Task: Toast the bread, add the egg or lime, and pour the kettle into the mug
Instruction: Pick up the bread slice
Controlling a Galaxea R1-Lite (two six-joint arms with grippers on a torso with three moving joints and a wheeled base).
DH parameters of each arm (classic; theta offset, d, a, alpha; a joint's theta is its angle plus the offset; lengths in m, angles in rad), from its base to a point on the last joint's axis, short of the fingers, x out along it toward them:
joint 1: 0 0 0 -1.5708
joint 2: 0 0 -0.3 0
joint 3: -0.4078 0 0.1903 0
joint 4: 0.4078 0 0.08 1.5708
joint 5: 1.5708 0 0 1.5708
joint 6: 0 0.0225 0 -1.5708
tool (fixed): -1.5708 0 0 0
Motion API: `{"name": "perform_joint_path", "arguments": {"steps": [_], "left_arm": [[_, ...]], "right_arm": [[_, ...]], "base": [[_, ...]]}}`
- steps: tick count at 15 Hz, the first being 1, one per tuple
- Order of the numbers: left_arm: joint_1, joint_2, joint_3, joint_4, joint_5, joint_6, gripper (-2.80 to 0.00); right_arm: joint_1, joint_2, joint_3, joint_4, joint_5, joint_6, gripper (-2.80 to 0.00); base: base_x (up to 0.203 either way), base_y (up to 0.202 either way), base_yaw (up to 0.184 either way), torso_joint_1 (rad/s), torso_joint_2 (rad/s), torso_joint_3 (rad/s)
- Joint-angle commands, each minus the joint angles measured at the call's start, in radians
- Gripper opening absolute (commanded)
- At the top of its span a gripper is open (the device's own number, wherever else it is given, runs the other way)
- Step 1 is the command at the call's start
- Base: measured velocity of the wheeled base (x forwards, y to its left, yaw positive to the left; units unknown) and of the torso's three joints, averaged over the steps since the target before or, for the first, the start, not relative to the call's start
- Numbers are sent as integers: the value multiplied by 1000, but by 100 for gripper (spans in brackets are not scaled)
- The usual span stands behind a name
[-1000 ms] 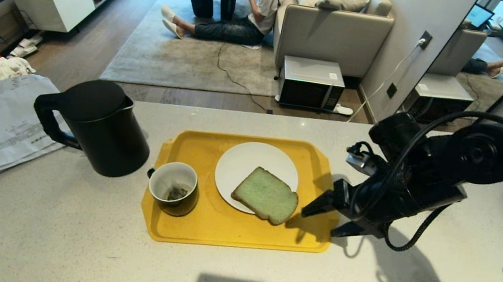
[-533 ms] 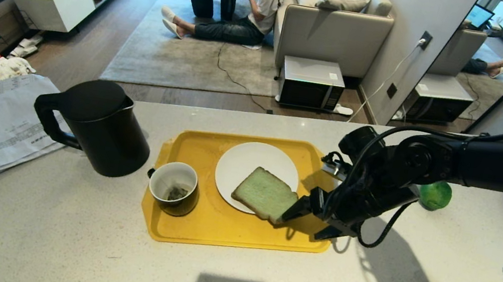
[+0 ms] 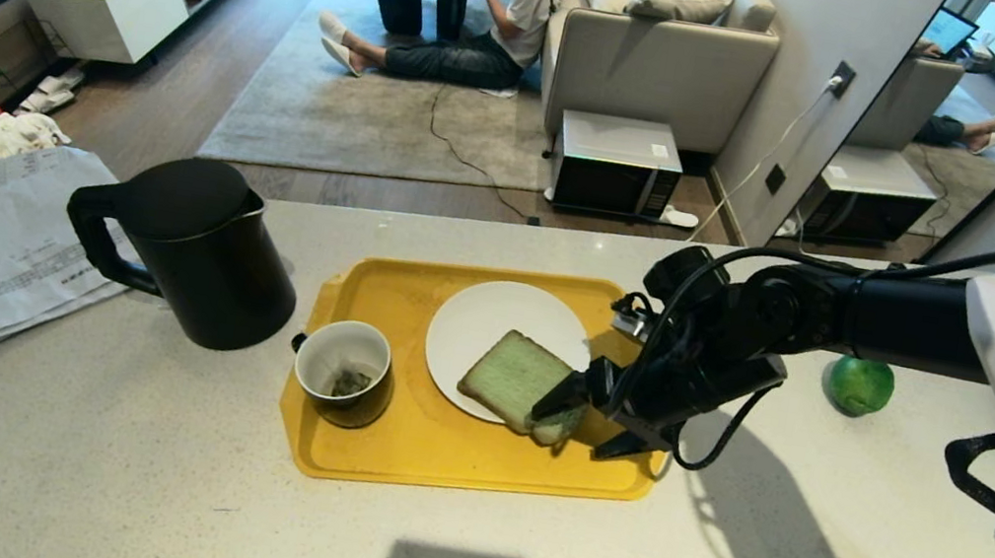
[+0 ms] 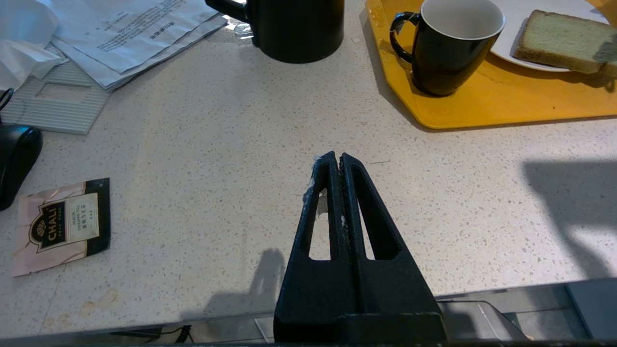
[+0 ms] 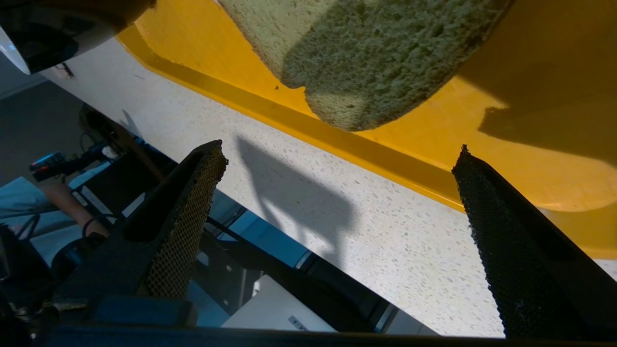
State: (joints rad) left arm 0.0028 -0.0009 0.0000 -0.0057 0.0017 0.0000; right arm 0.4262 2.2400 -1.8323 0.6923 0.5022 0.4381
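While the right gripper (image 3: 579, 427) pushes in from the right, its fingers are spread wide, wider than a second ago, and empty. One finger now lies over the near right corner of the bread (image 3: 516, 382), the other hangs over the yellow tray (image 3: 350, 455) beyond that corner; a second back both tips were clear of the slice, out by the tray's right edge. From the right wrist view the bread's (image 5: 366, 62) corner sits ahead of the gap, not yet between the fingers (image 5: 188, 226). Slice itself hasn't budged: partly on the white plate (image 3: 481, 316), near corner overhanging onto the tray. With the arm swung leftward, the lime (image 3: 860, 384) shows on the counter to the right, hidden a second ago. Mug (image 3: 343, 372) with its tea bag stands on the tray's left side, black kettle (image 3: 192, 251) just left of the tray, both unmoved. Left gripper (image 4: 340, 161) is parked well above the near counter edge, fingers pressed together, nothing in them.
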Motion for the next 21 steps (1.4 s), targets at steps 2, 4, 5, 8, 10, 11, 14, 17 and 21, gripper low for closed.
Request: {"name": "perform_joint_path", "arguments": {"steps": [2,4,5,8,10,11,14,17,21], "left_arm": [[0,-1,2,0,0,0,-280],[0,-1,2,0,0,0,-280],[0,-1,2,0,1,0,-280],[0,-1,2,0,1,0,-280],[0,-1,2,0,0,0,-280],[0,-1,2,0,1,0,-280],[0,-1,2,0,0,0,-280],[0,-1,2,0,0,0,-280],[0,-1,2,0,0,0,-280]], "right_arm": [[2,43,-38,18,24,6,0],[2,53,-42,16,59,7,0],[2,56,-56,18,82,12,0],[3,76,-96,16,103,27,0],[3,87,-117,16,104,27,0],[3,90,-122,15,104,27,0],[3,98,-124,13,103,27,0],[3,105,-127,13,102,27,0],[3,110,-139,7,102,27,0]], "base": [[0,0,0,0,0,0],[0,0,0,0,0,0],[0,0,0,0,0,0],[0,0,0,0,0,0],[0,0,0,0,0,0],[0,0,0,0,0,0],[0,0,0,0,0,0],[0,0,0,0,0,0],[0,0,0,0,0,0]]}}
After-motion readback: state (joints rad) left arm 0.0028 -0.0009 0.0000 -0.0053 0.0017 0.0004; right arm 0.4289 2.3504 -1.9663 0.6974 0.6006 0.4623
